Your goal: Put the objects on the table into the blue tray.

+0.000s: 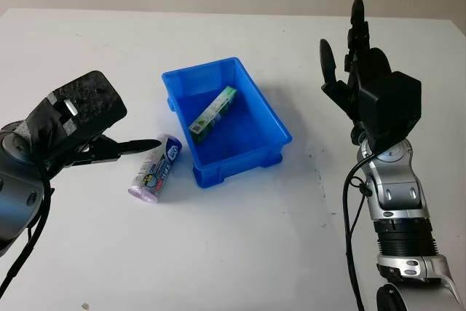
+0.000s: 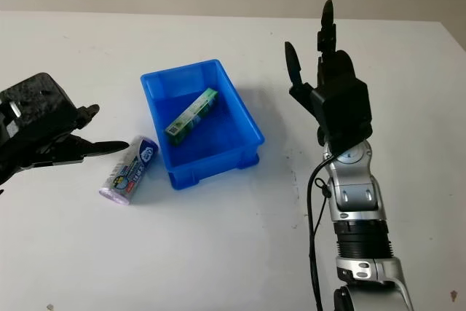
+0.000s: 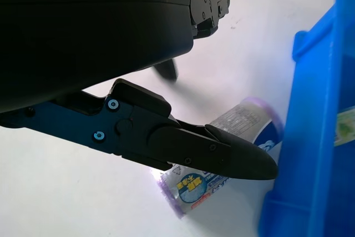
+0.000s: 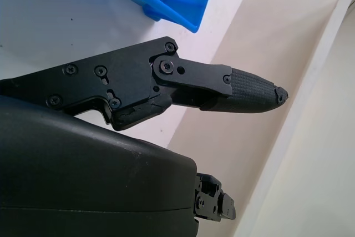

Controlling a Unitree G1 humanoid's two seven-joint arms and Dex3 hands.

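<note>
Left eye view: the blue tray (image 1: 258, 107) sits mid-table with a green box (image 1: 213, 113) inside; a tube (image 1: 155, 170) lies just beside the tray's left wall. The left hand (image 1: 109, 147), open, hovers over it. Right eye view: the right hand (image 2: 324, 81), open, is raised near the table's right edge.

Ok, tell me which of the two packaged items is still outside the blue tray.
The purple-capped canister, lying on its side on the table beside the blue tray, near the left hand. The green box already lies inside.
</note>
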